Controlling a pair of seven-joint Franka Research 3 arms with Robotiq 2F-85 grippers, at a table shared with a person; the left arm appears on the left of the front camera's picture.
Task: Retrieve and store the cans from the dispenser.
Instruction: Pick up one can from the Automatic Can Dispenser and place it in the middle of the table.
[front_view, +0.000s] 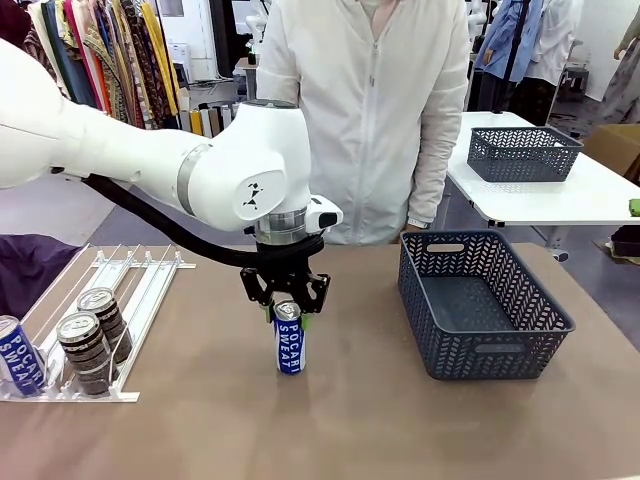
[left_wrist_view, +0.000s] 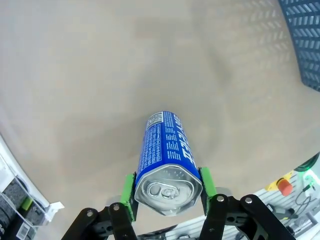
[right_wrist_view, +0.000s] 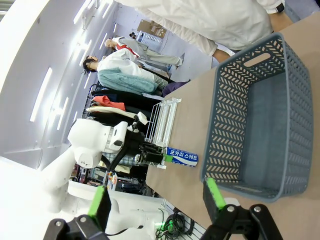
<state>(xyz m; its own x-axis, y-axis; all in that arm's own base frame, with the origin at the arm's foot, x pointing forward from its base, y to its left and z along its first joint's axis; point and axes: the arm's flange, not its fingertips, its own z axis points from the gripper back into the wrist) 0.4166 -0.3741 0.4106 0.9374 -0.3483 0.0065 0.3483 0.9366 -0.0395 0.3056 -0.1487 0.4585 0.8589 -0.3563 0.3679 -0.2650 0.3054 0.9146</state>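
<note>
Blue can (front_view: 288, 345) stood upright on the worktop (front_view: 200, 430), its top between the left tool's (front_view: 288, 312) green pads (left_wrist_view: 207, 181). Front view showed three other cans (front_view: 95, 335) in the dispenser (front_view: 140, 275); right wrist view, the right tool (right_wrist_view: 156, 196) spread.

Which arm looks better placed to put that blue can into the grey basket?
Probably left: the left end effector is releasing the blue can, upright on the table. The right end effector is open, facing the basket.

Tan table (front_view: 200, 420): white wire dispenser (front_view: 100, 397) at its left edge, blue Pocari Sweat can (front_view: 288, 345) apparently standing mid-table, grey lattice basket (front_view: 500, 350) toward the right edge.
</note>
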